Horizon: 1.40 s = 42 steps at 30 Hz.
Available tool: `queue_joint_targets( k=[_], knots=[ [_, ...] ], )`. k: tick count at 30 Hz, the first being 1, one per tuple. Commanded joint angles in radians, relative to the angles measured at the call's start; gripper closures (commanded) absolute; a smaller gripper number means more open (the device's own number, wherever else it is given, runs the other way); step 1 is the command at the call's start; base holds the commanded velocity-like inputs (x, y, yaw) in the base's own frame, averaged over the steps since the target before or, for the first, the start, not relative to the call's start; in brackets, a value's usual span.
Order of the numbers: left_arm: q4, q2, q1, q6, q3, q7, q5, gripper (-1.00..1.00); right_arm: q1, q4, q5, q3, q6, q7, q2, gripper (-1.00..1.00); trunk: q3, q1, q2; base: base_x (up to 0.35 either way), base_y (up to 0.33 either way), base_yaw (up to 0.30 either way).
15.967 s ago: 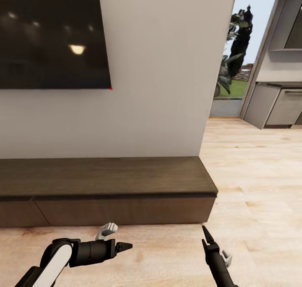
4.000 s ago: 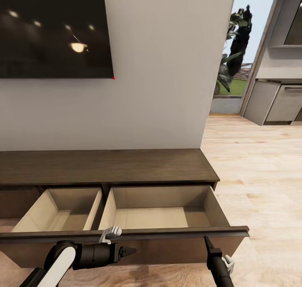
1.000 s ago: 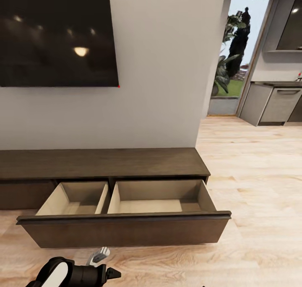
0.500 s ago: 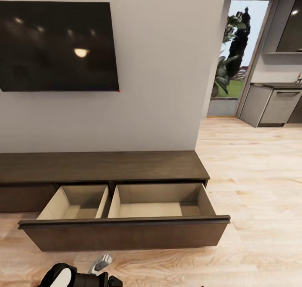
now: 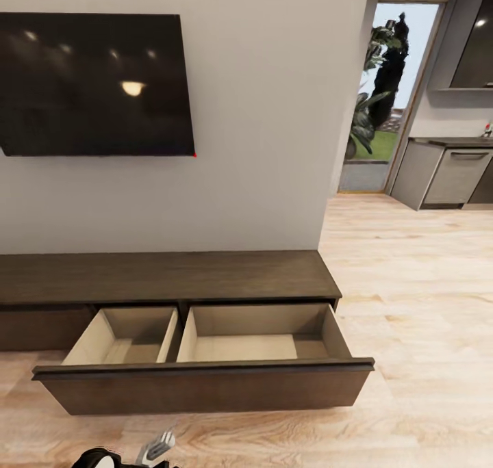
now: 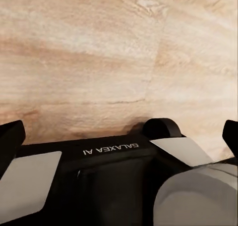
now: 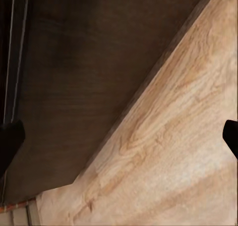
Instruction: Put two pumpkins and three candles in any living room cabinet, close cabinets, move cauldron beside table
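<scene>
Left gripper [image 6: 119,137] spread wide, empty, over floor [image 6: 99,52]; right gripper [image 7: 119,132] wide, empty, facing cabinet [image 7: 74,77].

White lettering reading "GALAXEA AI" is showing upside down in the left wrist view, standing on a black part of the robot's own body [image 6: 106,166] above the wooden floor [image 6: 99,52]; no other readable text is appearing anywhere.
</scene>
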Motion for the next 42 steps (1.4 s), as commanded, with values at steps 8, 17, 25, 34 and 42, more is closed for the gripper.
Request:
queue_joint_targets(
  k=[8,17,25,34,42],
  knots=[
    [0.301,0.008,-0.007,-0.27,0.006,-0.005,-0.068,-1.0,-0.001,0.027,-0.005,0.018,-0.225,-0.062,0.003,-1.0,0.024,-0.031,0.056,0.0,0.0,0.0],
    [0.593,0.002,-0.007,-0.526,-0.005,-0.005,-0.077,-1.0,-0.001,0.029,0.073,0.048,-0.256,-0.175,0.044,-1.0,0.052,-0.065,0.119,0.0,0.0,0.0],
    [0.767,0.009,-0.005,-0.696,-0.007,-0.006,-0.075,-1.0,-0.001,0.028,0.088,0.054,-0.26,-0.246,0.07,-1.0,0.079,-0.096,0.175,0.0,0.014,0.111],
    [0.814,0.011,-0.001,-0.741,-0.009,-0.006,-0.075,-1.0,-0.001,0.028,0.179,0.056,-0.288,-0.293,0.087,-1.0,0.111,-0.131,0.238,0.0,0.031,0.254],
    [0.833,0.008,0.004,-0.752,-0.012,-0.006,-0.075,-1.0,-0.001,0.028,0.192,0.056,-0.299,-0.336,0.107,-1.0,0.14,-0.161,0.294,-0.065,0.057,0.261]
  ],
)
